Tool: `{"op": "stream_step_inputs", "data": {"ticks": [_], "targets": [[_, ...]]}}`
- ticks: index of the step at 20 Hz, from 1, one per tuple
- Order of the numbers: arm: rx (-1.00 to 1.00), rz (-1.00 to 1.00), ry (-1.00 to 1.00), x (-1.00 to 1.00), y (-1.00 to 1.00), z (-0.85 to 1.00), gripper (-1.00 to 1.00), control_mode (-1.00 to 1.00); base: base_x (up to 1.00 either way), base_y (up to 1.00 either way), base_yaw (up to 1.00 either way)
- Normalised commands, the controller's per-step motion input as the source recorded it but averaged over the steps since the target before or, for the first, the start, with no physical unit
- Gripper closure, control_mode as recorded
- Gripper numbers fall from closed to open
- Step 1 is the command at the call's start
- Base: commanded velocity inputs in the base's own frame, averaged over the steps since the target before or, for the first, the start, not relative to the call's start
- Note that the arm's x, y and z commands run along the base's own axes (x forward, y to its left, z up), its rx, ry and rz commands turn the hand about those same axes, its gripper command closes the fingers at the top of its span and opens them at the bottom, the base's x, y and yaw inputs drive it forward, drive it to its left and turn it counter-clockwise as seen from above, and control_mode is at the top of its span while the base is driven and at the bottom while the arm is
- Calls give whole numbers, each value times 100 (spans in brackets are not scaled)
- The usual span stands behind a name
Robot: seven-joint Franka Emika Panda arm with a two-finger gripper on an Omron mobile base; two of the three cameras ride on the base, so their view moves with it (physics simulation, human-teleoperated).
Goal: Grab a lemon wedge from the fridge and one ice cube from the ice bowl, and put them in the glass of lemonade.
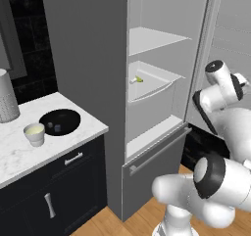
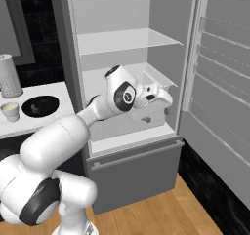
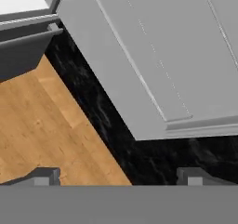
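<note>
The lemon wedge (image 1: 137, 79) lies on the middle shelf (image 1: 157, 81) inside the open fridge (image 1: 88, 59), its long axis roughly level, while the gripper (image 2: 163, 102) hangs out in front of the fridge, jaws spread wide and empty, pointing down toward the floor (image 3: 42, 121), away from the wedge.

We see a glossy white arm (image 2: 58, 136) of rounded, bulbous segments — dark charcoal discs cap its joints — ending in a white hand with two small dark grey fingertips (image 3: 44, 175).
</note>
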Motion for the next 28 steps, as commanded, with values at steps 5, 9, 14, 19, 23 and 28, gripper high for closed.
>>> {"op": "stream_step_inputs", "data": {"ticks": [5, 9, 14, 19, 23, 28], "targets": [[48, 0, -7, -20, 100, -90, -100, -100, 0, 0, 0], [45, 0, -2, -7, 100, -66, -100, -100, 0, 0, 0], [36, 0, 1, -21, 100, -28, -100, -100, 0, 0, 0], [12, 0, 8, -53, 90, 39, -100, -100, 0, 0, 0], [2, 6, 3, -100, 41, 69, -100, -100, 0, 0, 0], [0, 12, 0, -96, 25, 42, -100, -100, 0, 0, 0]]}}
